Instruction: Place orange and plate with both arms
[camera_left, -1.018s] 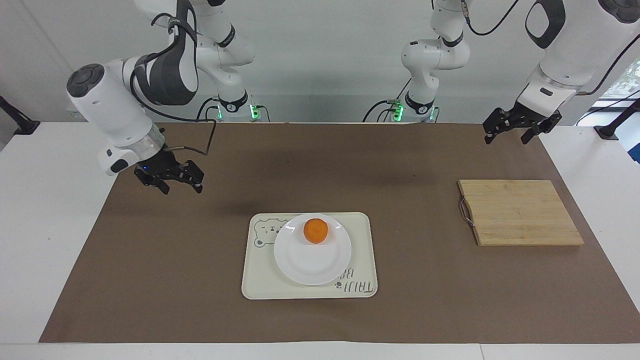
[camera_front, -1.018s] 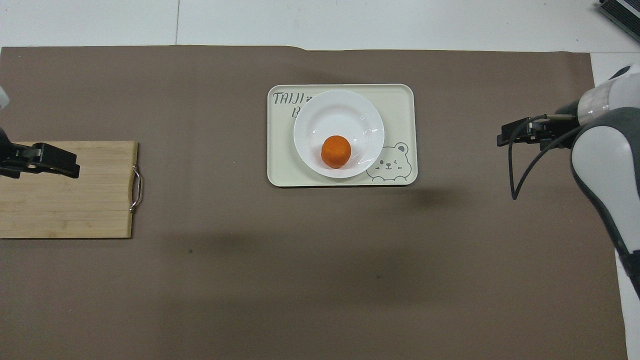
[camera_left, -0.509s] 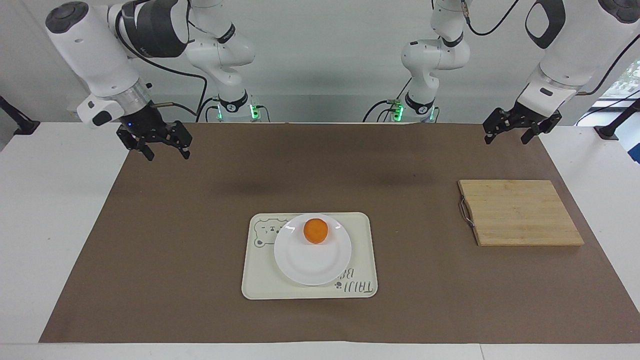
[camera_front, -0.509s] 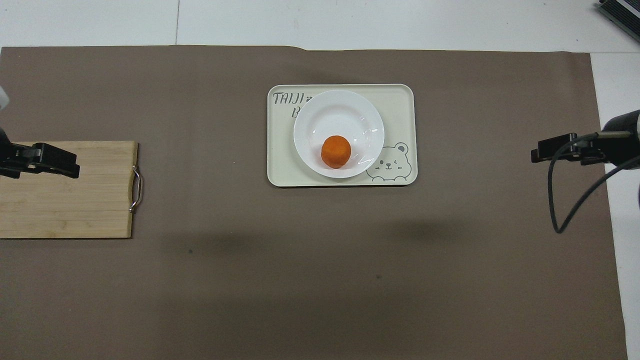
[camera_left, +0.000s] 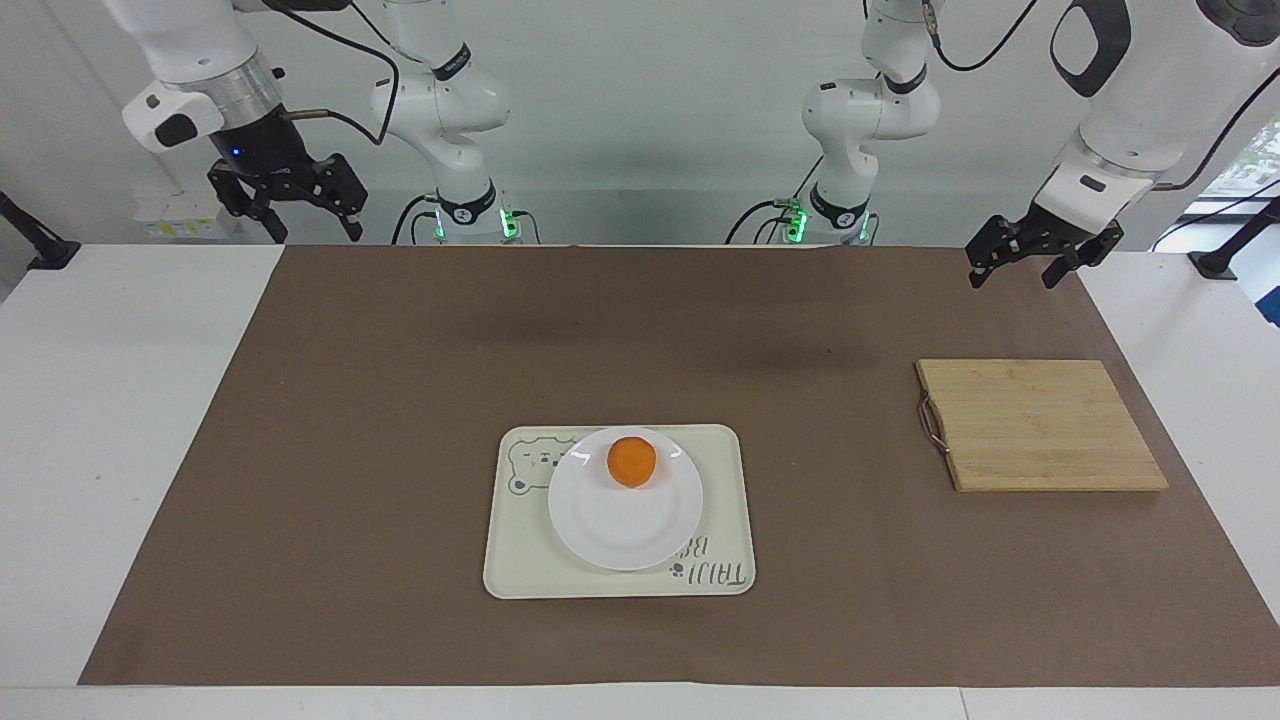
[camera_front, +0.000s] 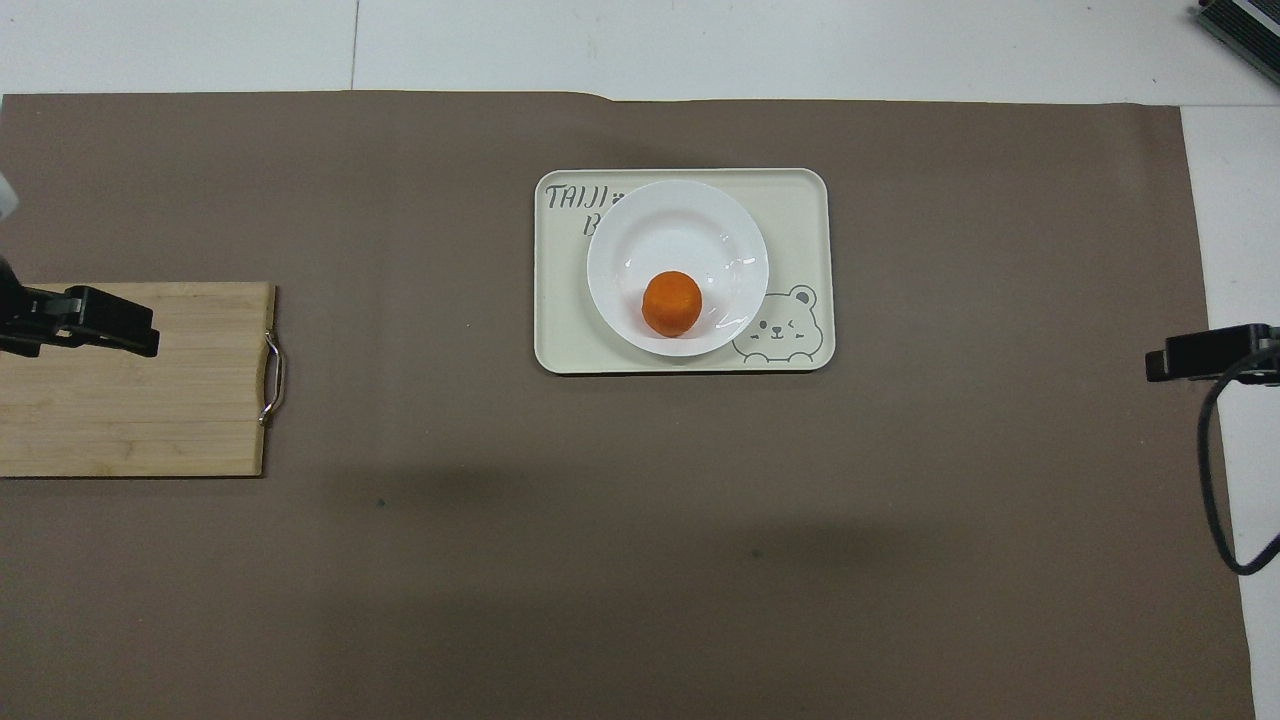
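Brown mat (camera_left: 400, 420) on a white table: my left gripper (camera_left: 1030, 262) and right gripper (camera_left: 285, 205) hang spread wide, holding nothing. The orange (camera_left: 631, 461) sits on the plate (camera_left: 625, 525), on the tray (camera_left: 720, 500) mid-mat.

Cream bear-print tray (camera_left: 722, 500) mid-mat on brown mat (camera_left: 400, 450); wooden cutting board (camera_left: 1040, 425) toward the left arm's end.

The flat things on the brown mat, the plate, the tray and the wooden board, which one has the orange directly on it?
The white plate: the orange sits on it, the plate rests on the cream tray, and the board is bare.
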